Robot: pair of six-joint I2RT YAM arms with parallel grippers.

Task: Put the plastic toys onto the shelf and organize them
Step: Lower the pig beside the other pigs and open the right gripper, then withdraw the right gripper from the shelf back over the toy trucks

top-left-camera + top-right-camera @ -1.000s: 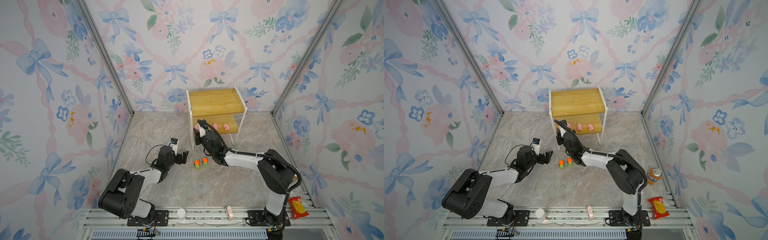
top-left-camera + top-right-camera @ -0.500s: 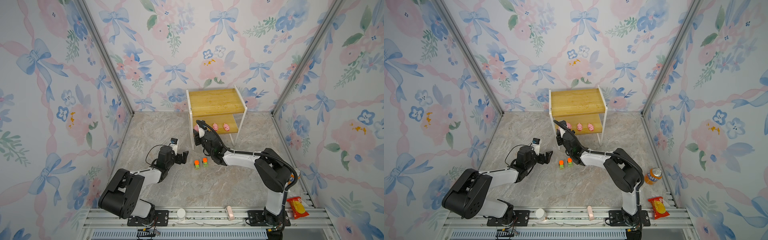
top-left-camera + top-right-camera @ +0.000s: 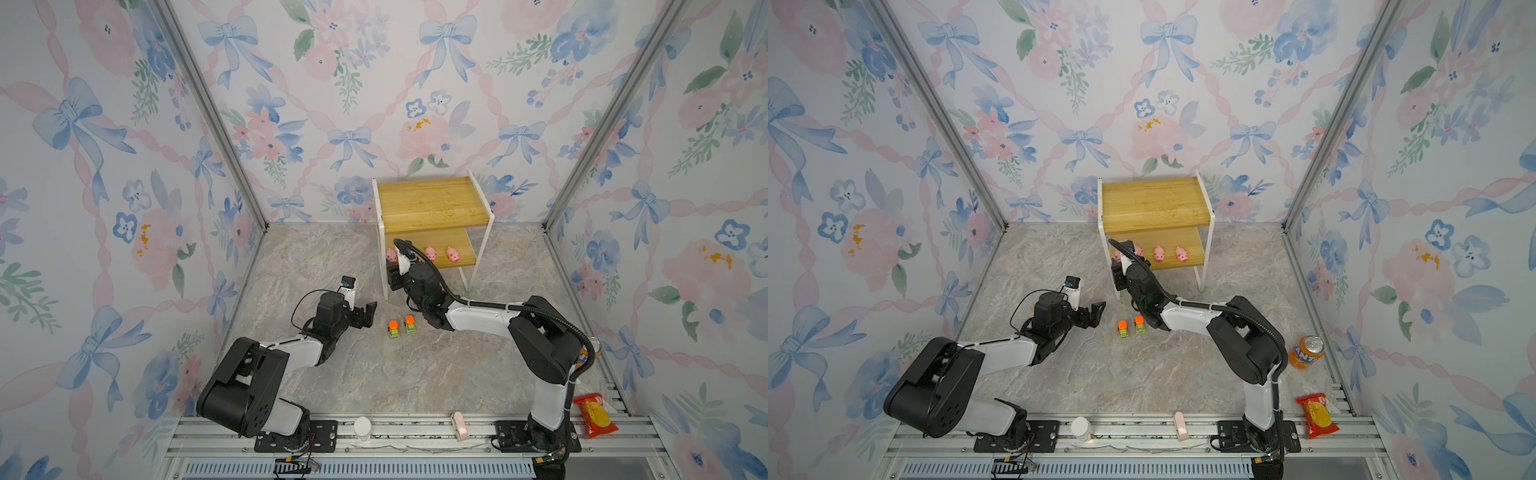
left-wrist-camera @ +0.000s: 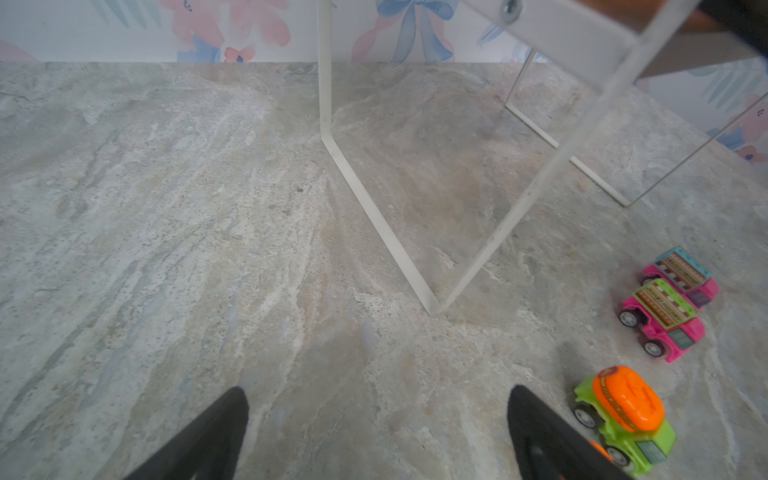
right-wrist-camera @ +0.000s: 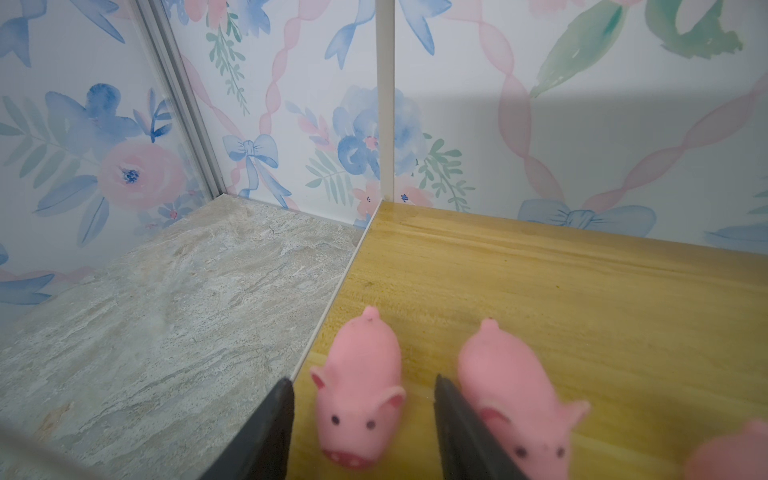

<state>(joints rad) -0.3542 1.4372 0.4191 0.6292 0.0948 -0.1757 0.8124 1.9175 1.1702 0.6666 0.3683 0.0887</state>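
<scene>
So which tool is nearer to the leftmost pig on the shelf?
Right. The right tool straddles that pig, jaws open; the left tool sits away from the shelf, beside a green truck.

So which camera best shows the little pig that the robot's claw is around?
The right wrist view: the pig fills the foreground, face clear, inside the open right gripper. Both top views show it tiny beside that gripper. The left wrist view misses it.
</scene>
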